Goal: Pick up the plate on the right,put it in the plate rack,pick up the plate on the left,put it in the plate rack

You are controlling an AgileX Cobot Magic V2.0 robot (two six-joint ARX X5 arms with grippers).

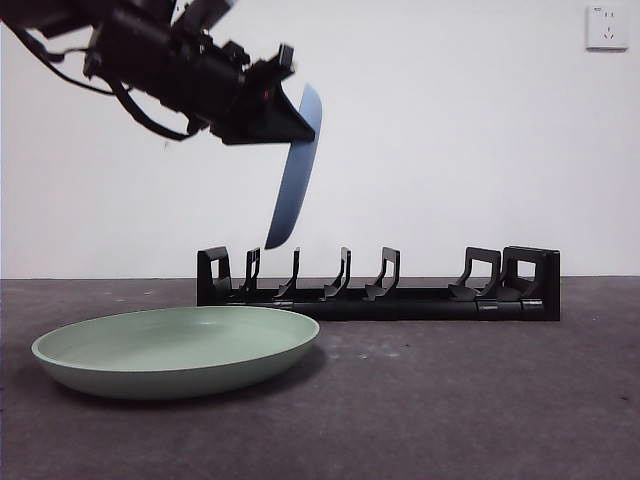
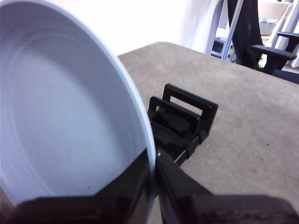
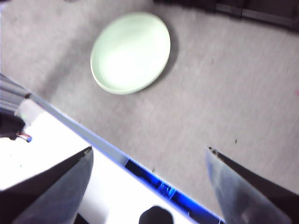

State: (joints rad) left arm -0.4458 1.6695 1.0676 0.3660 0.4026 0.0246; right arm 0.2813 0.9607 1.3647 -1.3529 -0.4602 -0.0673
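Pale blue, the plate [image 1: 297,170] hung on edge above the plate rack [image 1: 380,290], the left gripper [image 2: 153,186] pinching its rim. Tilted as it was, its lower edge risked striking a divider and slipping from that thin grip. The green plate [image 1: 175,350] lay near the table's [image 1: 480,400] front edge, clear of the slots. The right gripper [image 3: 149,177] waited high above, jaws spread.

Laboratory or office workroom, arranged as a test bench. Indicated by a bare white wall [image 1: 450,140] with a single wall socket [image 1: 607,27], a plain grey-brown surface [image 1: 480,400], and, seen in the left wrist view, a black office chair [image 2: 273,53] beside pale metal framing [image 2: 231,28] behind the surface.
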